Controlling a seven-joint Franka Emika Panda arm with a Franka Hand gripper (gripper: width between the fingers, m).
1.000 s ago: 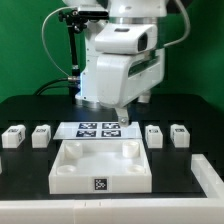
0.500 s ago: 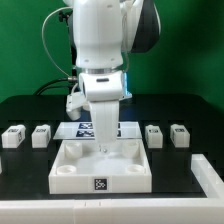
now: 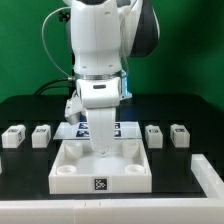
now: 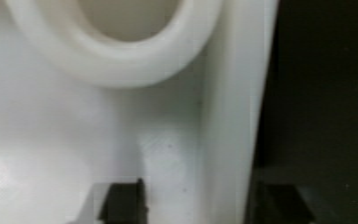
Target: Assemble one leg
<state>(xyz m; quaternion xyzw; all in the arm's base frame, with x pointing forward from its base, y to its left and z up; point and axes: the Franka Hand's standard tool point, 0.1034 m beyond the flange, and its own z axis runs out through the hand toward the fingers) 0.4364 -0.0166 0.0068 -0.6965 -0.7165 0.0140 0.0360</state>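
White plate (image 3: 65,178) wall stands between my claw's (image 4: 201,200) spread fingers (image 4: 123,200), apparently unpinched. Nearest leg (image 3: 153,134) sits on tabletop (image 3: 25,165) toward exterior view's right, well clear of claw.

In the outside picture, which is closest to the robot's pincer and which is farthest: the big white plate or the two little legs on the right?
1. The white plate: in the middle, directly under the pincer.
2. The inner leg: on the exterior view's right, beside the plate.
3. The outer leg: farther out on the exterior view's right.
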